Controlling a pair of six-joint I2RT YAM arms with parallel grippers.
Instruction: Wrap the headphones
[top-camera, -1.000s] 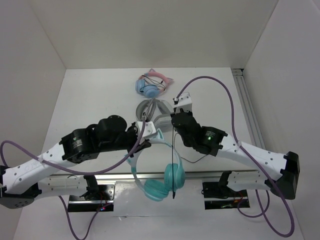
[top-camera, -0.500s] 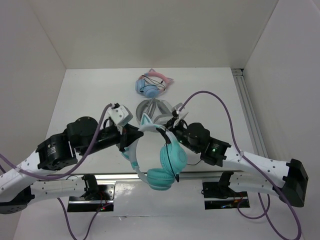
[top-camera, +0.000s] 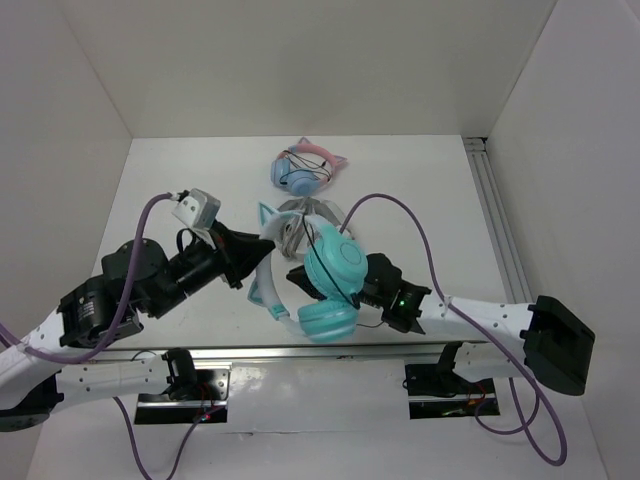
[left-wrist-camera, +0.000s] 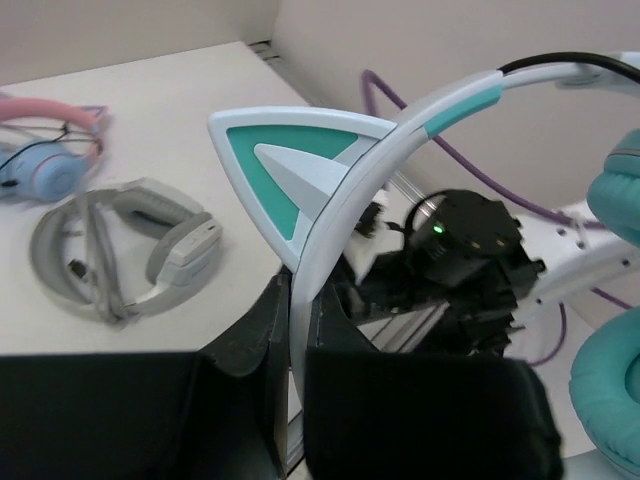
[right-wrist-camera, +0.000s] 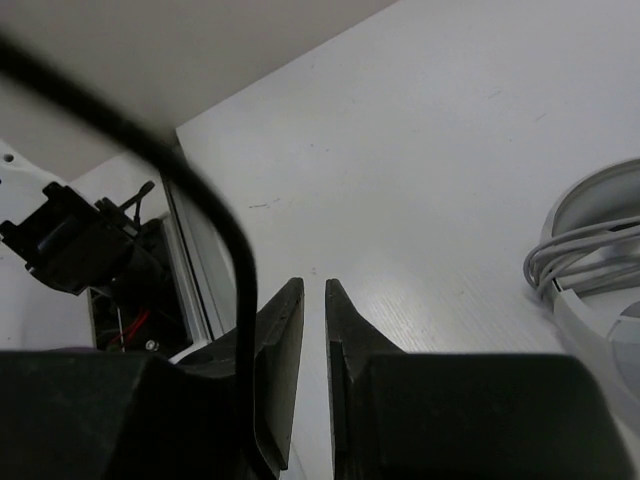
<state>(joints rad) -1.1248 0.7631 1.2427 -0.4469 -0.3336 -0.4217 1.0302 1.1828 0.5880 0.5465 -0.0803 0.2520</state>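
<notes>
Starting on the left: the left gripper (top-camera: 247, 268) is clenched hard on the white headband (left-wrist-camera: 352, 198), just under one cat ear (left-wrist-camera: 300, 170). It looks to be holding the headphones (top-camera: 337, 263) clear of the table (top-camera: 190, 180), a touch toward six o'clock of its middle. The teal cups sit at the three o'clock side of that pinch, stacked in the overhead view.

That's one narrow grip on a curved band (not much to hang on to). If the cups swing, I'd expect the band to pivot or slide between the pads.

Moving right, the right gripper (right-wrist-camera: 313, 300) reaches in from four o'clock, tucked under the upper cup. Its jaws are parted by a slim slit with nothing in it, only bare table showing through. The thin black cable (right-wrist-camera: 213, 210) runs past the outside of the left finger, not between the pads.

So nothing is pinning that cable. My worry is that any turns already laid slacken, or the cord hooks on the finger and drags as the arm moves.

At twelve o'clock lie the grey-white headphones (left-wrist-camera: 120, 245) and, beyond them, the blue-and-pink headphones (top-camera: 305, 170). A dangling loop could snag the grey set's own cord.
</notes>
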